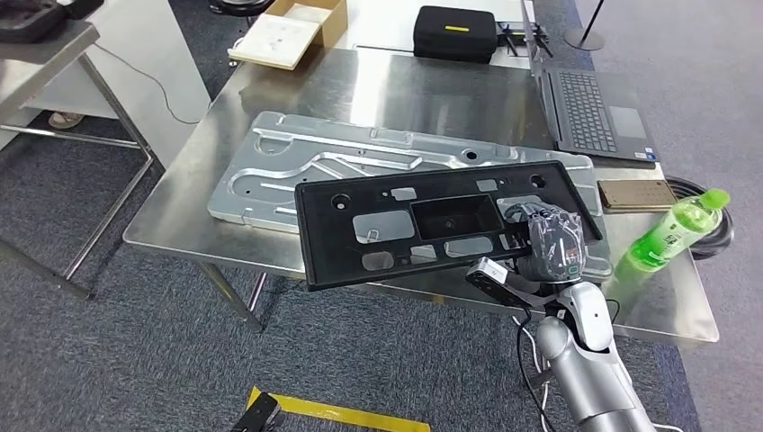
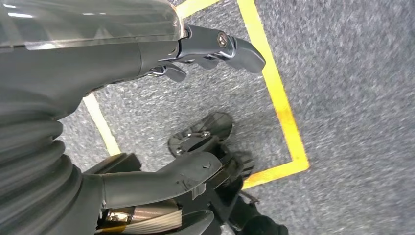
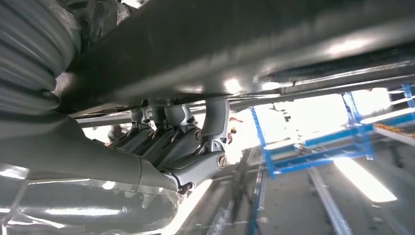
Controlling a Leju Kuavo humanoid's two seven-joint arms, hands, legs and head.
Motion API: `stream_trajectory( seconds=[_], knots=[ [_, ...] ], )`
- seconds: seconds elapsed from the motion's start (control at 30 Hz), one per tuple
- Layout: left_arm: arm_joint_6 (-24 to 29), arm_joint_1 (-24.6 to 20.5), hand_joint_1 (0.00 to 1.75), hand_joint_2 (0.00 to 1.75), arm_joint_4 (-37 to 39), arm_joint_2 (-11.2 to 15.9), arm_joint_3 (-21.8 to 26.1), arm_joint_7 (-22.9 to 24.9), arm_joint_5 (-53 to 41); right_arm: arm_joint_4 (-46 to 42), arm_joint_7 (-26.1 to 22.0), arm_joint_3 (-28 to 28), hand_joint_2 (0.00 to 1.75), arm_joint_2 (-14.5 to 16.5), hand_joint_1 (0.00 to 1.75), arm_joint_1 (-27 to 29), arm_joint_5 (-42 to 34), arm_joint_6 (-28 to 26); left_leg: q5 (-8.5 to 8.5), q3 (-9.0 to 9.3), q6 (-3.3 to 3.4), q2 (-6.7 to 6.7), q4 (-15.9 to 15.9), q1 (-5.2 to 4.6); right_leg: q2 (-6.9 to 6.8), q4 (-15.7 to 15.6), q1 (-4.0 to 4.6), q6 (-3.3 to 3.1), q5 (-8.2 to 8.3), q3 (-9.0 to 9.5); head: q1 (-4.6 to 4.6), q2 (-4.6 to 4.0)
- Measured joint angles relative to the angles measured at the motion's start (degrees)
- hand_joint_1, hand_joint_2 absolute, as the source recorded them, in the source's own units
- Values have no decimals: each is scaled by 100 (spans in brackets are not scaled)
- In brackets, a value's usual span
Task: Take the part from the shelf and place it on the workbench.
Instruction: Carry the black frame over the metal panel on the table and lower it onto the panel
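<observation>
Black part (image 1: 432, 220) held by right hand (image 1: 551, 241) above workbench (image 1: 378, 90).

Black part, silver table, blue-grey floor

The part (image 1: 432, 225) is matt black; the pressed metal panel (image 1: 297, 166) beneath it is pale silver, as is the table (image 1: 297, 90). The bottle (image 1: 670, 232) is bright green with a white label, the laptop (image 1: 589, 112) dark grey, the case (image 1: 455, 32) black with a yellow stripe. The carpet (image 1: 135, 351) is speckled blue-grey with yellow tape (image 2: 274, 88). The right hand (image 1: 551, 247) is dark grey, its fingers (image 3: 195, 142) grey.
</observation>
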Motion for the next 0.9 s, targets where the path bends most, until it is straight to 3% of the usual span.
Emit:
stream_trajectory(
  seconds=[0.07, 0.1, 0.13, 0.17, 0.23, 0.27, 0.4, 0.47, 0.53, 0.57, 0.6, 0.63, 0.67, 0.73, 0.8, 0.9],
  knots=[
    [0, 8, 0, 175, 0, -8, -1, -1, -2, 13, 0, -5, 175, -8, 175, 26, -1, 5, 0, -7, 2, -90, 11, 3, 97, 600, -34, 41, -208, -297, 0, 0],
    [0, 17, 0, 175, 0, -11, -1, -1, -3, 19, 0, -5, 175, -10, 175, 37, -1, 13, -7, -8, -5, -127, 24, 6, 105, 666, -52, 60, -161, -344, -1, 0],
    [0, 23, 0, 175, 0, -14, -1, -1, -4, 25, 0, -5, 175, -11, 175, 40, -1, 26, -20, -9, -19, -164, 48, 12, 105, 524, -70, 76, -15, -291, -1, 0],
    [-1, 25, 0, 175, 0, -15, -1, -1, -5, 27, 0, -5, 175, -11, 175, 35, -4, 45, -43, -9, -42, -192, 83, 22, 107, 188, -90, 92, 200, -139, -1, 0],
    [-1, 19, 0, 175, 0, -17, -1, 3, -8, 33, 0, -5, 175, -11, 175, 12, -36, 84, -100, -32, -106, -228, 167, 26, 137, -469, -104, 93, 453, 172, -1, 0],
    [-1, 15, 0, 175, 0, -17, -1, 6, -9, 36, 0, -6, 175, -10, 175, 5, -67, 102, -118, -48, -140, -238, 197, 24, 151, -658, -99, 75, 496, 257, -2, 0],
    [11, 22, 0, 175, 0, -16, -1, 17, -29, 42, 0, -16, 175, -5, 175, -16, -245, 159, -168, -100, -246, -223, 244, 24, 144, -752, -80, -67, 506, 272, -4, 0],
    [23, 16, 0, 175, 0, -15, -1, 9, -39, 42, -9, -26, 175, -1, 175, -40, -296, 184, -409, -265, -301, -151, 618, 35, 116, -785, -92, -135, 523, 283, -8, 0],
    [27, 15, 0, 175, 0, -15, -3, -9, -49, 46, -27, -34, 175, -1, 175, -54, -308, 228, -748, -596, -339, -97, 1342, 56, 91, -787, -74, -173, 517, 283, -11, 0],
    [26, 17, 0, 175, 0, -16, -5, -20, -56, 52, -38, -35, 175, 0, 175, -55, -309, 254, -844, -745, -348, -88, 1648, 65, 81, -786, -63, -180, 512, 283, -10, 0],
    [23, 19, 0, 175, 0, -16, -8, -29, -62, 60, -48, -34, 175, 1, 175, -55, -309, 274, -835, -813, -346, -84, 1775, 68, 74, -785, -54, -184, 507, 285, -10, 0],
    [20, 18, 0, 175, 0, -17, -11, -39, -72, 66, -56, -34, 175, 1, 175, -56, -309, 289, -728, -786, -335, -80, 1700, 68, 69, -785, -46, -186, 502, 290, -10, 0],
    [17, 15, 0, 175, 0, -17, -15, -47, -82, 70, -60, -34, 175, 2, 175, -60, -309, 295, -540, -656, -310, -76, 1416, 63, 65, -784, -40, -183, 495, 301, -10, 0],
    [15, -1, 0, 175, 0, -16, -25, -64, -99, 72, -61, -34, 175, 5, 175, -78, -316, 299, -215, -288, -221, -38, 633, 22, 55, -786, -28, -161, 474, 324, -10, 0],
    [9, -22, 0, 175, 0, -15, -37, -84, -104, 77, -56, -34, 175, 9, 175, -93, -336, 301, -144, -85, -138, -2, 187, -29, 39, -794, -27, -106, 475, 342, -10, 0],
    [-7, -11, 0, 175, 0, -17, -47, -103, -108, 95, -45, -34, 175, 9, 175, -87, -354, 297, -141, 22, -51, -20, 43, -31, 27, -718, -44, 3, 523, 350, -8, 0]
  ],
)
